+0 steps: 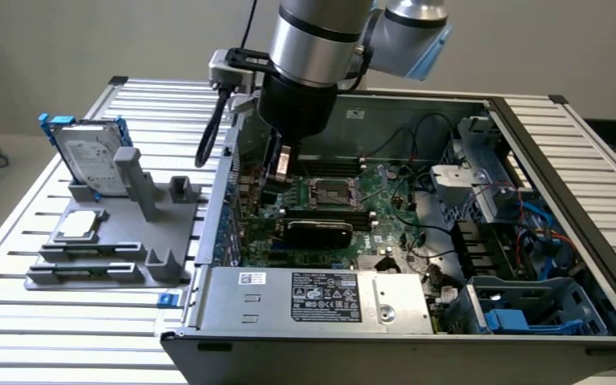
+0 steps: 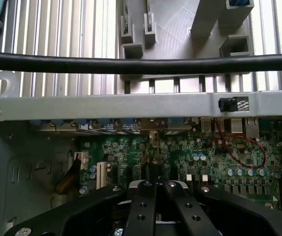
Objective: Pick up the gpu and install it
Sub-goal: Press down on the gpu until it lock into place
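past the pick-up and into the install step, with gpu [image 1: 319,232] standing on edge, black shroud sideways, on the motherboard [image 1: 394,210] inside the open computer case [image 1: 286,298], gripper [image 1: 278,178] pressed together and empty just beside it, calling likely for a seating check.

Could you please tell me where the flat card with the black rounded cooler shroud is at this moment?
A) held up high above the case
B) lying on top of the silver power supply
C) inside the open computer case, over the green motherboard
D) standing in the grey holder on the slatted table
C: in the exterior view the flat card with the black rounded cooler shroud sits inside the open computer case, on the green motherboard.
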Controlling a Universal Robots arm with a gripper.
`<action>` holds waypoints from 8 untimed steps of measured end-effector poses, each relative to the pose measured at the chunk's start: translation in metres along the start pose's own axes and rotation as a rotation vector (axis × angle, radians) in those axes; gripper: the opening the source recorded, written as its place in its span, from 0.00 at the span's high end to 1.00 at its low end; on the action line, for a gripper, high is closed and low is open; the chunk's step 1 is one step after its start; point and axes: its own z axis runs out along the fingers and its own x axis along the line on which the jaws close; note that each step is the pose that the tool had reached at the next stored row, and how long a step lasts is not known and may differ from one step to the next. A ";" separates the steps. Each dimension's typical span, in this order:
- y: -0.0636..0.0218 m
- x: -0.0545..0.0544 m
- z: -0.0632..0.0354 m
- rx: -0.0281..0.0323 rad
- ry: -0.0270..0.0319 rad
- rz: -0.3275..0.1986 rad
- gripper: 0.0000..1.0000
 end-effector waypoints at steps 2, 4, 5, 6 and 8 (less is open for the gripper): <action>-0.0022 0.000 -0.0014 -0.0001 0.0001 0.000 0.89; -0.0045 0.001 -0.0028 0.0000 0.0000 0.000 0.89; -0.0056 0.001 -0.0033 0.0000 -0.0001 0.000 0.89; -0.0065 0.001 -0.0036 0.0002 -0.0004 0.000 0.89; -0.0078 0.002 -0.0043 0.0006 -0.0001 0.000 0.89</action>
